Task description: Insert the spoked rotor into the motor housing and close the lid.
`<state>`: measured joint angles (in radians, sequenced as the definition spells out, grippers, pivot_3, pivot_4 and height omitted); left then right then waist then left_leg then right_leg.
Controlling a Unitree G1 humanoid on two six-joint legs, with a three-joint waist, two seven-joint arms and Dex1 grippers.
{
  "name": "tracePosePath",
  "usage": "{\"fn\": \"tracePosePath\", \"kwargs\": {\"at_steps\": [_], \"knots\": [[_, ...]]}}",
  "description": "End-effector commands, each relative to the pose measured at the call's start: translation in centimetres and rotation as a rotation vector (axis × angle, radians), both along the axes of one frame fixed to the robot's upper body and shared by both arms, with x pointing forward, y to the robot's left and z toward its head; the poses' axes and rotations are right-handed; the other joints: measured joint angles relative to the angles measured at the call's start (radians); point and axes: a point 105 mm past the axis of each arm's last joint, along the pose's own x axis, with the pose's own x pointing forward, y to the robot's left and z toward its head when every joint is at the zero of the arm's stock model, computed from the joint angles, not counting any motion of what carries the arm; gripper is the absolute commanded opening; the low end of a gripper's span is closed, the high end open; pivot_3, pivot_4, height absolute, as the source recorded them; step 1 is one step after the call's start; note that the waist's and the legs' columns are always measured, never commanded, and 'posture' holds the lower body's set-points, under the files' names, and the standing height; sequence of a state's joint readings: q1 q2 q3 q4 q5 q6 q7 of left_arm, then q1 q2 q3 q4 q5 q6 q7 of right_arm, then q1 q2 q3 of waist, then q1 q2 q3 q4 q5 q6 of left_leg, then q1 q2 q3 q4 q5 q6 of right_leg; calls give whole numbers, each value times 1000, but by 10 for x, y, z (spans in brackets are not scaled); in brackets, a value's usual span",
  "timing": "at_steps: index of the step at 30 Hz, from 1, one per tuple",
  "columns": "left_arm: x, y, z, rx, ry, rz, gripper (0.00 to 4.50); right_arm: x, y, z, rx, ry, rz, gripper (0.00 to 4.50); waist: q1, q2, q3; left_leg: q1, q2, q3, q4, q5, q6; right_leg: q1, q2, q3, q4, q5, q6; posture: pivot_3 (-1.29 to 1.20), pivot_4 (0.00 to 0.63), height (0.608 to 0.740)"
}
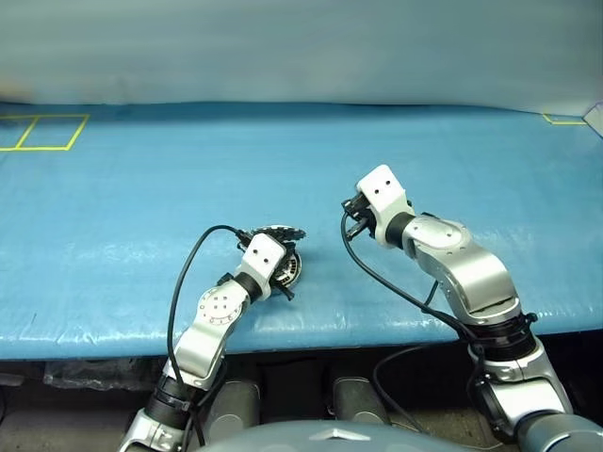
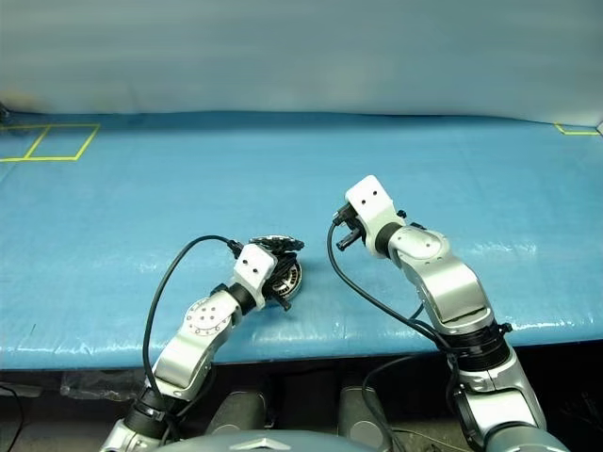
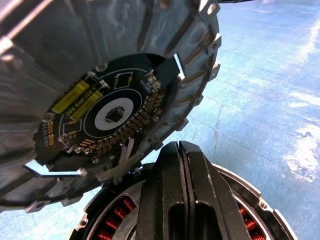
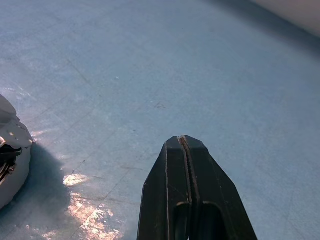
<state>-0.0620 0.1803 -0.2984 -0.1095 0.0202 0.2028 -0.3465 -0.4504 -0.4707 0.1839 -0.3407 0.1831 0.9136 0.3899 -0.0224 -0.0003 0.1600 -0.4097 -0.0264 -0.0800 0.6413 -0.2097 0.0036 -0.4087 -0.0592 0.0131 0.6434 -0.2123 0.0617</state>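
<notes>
The motor housing (image 1: 293, 273) lies on the blue table near its front edge, and its copper windings (image 3: 112, 222) show beside my fingers. The lid (image 3: 100, 60) stands tilted on edge at the housing's far side, its inner face with a dark round circuit board turned toward me; it is also seen from above (image 1: 279, 232). My left gripper (image 3: 181, 146) is shut and empty. It reaches over the housing with its tip close to the lid's lower rim. My right gripper (image 4: 183, 140) is shut and empty, hovering above bare table to the right (image 1: 353, 217). The spoked rotor is hidden.
The blue sheet covers the whole table, whose front edge (image 1: 311, 339) runs just in front of the housing. Yellow taped rectangles (image 1: 38, 132) lie at the far left and a yellow corner mark (image 1: 565, 120) at the far right. Black cables loop from both wrists.
</notes>
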Motion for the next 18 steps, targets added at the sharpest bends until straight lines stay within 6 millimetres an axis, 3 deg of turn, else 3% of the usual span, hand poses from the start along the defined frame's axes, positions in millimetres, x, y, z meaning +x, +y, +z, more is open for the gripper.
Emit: {"fn": "tracePosePath", "kwargs": {"at_steps": [1,8,18], "knots": [[-5,5,-20,8,32,1,0,5,4,19,15,-81,17,15,0,0,0,0,0,0,1,0,0,0,0,0,0,0,0,0,150,740],[-8,-2,19,-136,-112,-78,0,12,0,25,5,-103,13,15,0,0,0,-3,0,0,3,0,0,-2,-1,0,0,1,1,0,150,740],[-18,-7,58,-206,-215,-174,0,17,1,25,11,-101,21,15,2,0,1,-4,0,0,2,0,1,-3,-1,0,0,1,0,0,150,740]]}}
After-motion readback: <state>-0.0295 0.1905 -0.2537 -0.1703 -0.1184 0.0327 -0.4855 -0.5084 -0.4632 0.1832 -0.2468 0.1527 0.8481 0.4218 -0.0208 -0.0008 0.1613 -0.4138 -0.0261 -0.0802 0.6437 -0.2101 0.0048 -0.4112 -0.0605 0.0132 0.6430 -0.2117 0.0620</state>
